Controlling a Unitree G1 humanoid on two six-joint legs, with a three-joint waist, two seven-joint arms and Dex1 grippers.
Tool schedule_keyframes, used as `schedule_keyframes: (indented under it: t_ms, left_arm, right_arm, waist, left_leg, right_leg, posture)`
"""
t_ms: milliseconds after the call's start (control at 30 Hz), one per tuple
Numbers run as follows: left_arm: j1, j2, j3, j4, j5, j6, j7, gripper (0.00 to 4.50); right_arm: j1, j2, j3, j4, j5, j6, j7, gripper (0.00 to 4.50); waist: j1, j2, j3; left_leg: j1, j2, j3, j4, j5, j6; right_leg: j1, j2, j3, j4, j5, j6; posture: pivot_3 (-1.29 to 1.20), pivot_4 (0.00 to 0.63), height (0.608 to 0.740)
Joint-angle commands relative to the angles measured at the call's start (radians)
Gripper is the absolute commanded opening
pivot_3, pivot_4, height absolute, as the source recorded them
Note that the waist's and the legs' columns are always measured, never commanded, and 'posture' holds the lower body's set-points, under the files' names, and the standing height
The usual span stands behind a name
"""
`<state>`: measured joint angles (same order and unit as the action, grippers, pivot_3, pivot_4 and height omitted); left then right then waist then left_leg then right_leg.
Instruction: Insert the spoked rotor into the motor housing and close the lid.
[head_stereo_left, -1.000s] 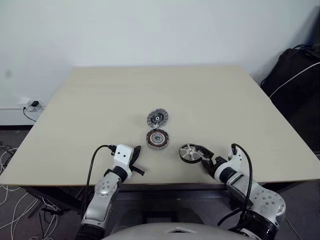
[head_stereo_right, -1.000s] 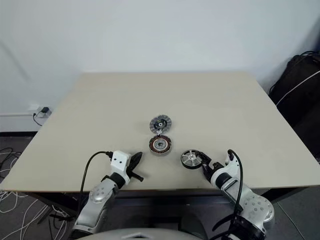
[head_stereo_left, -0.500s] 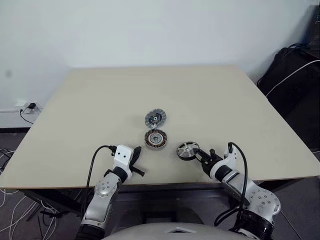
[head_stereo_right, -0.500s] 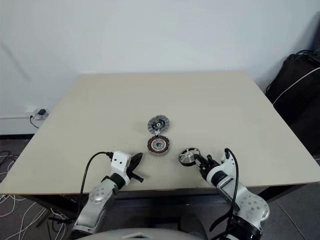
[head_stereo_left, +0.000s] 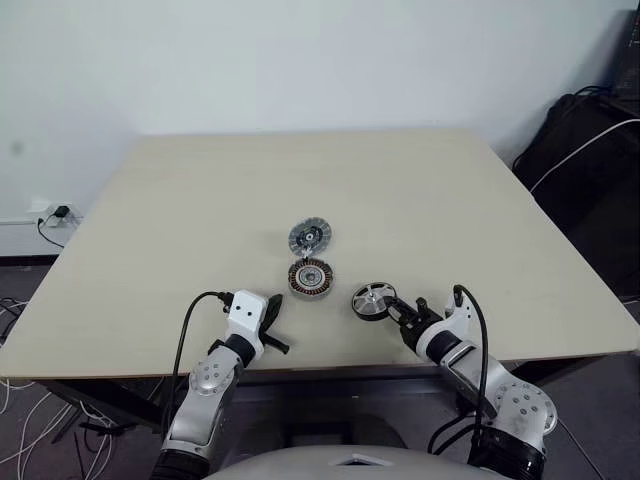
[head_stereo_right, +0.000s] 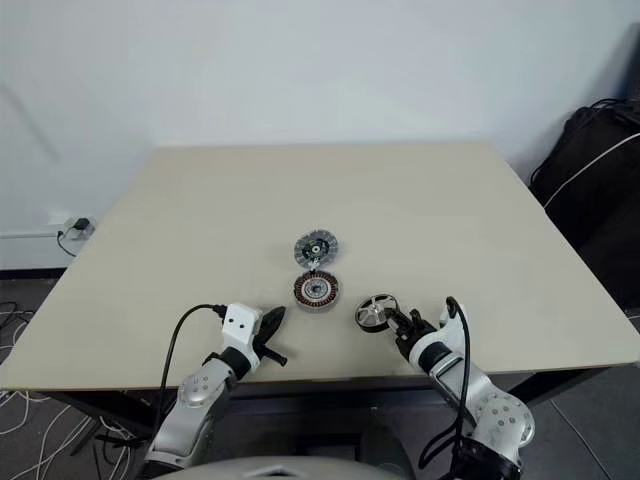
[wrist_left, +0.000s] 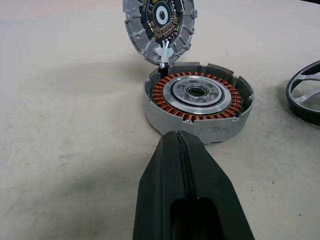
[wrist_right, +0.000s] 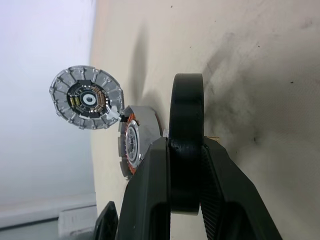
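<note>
Black rotor rim (wrist_right: 186, 145) sits clamped in right tool (wrist_right: 186, 200); left tool (wrist_left: 184, 150) closed.

Parts near the worktop's (head_stereo_left: 180, 220) front edge

We see the lid (head_stereo_left: 310, 236) just behind the motor housing (head_stereo_left: 311, 277); the spoked rotor (head_stereo_left: 371, 301) sits right of the housing.
</note>
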<state>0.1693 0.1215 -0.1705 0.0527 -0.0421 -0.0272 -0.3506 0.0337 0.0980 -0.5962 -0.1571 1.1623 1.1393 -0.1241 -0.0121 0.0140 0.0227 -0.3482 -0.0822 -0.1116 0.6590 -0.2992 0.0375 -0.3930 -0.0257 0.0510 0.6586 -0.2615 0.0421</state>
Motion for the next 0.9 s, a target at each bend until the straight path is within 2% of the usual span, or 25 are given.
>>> schedule_keyframes:
  t_ms: [33, 500, 900]
  left_arm:
    - [-0.017, 0.001, -0.003, -0.039, -0.004, -0.004, -0.004, 0.00]
    - [-0.001, 0.011, 0.008, -0.063, -0.006, 0.001, 0.002, 0.00]
    - [0.039, 0.024, 0.018, -0.104, -0.004, 0.010, 0.019, 0.00]
  right_arm:
    - [-0.039, 0.045, 0.052, -0.026, 0.073, -0.043, 0.001, 0.43]
    - [-0.166, 0.089, 0.293, 0.103, 0.124, -0.184, 0.034, 0.43]
    - [-0.275, 0.063, 0.416, 0.295, 0.020, -0.273, 0.149, 0.43]
  waist:
    - [0.000, 0.002, 0.002]
    - [0.000, 0.003, 0.003]
    - [0.000, 0.004, 0.003]
  left_leg:
    - [0.000, 0.000, 0.000, 0.000, 0.000, 0.000]
    - [-0.002, 0.000, 0.001, -0.001, 0.000, 0.001]
    - [-0.002, 0.000, 0.001, -0.001, 0.000, 0.001]
  right_leg:
    - [0.000, 0.000, 0.000, 0.000, 0.000, 0.000]
    - [-0.002, 0.000, 0.000, 0.000, 0.002, -0.004]
    - [-0.003, 0.000, 0.001, 0.001, 0.004, -0.006]
  posture:
    - [0.00, 0.000, 0.740]
    - [0.00, 0.000, 0.740]
    - [0.00, 0.000, 0.740]
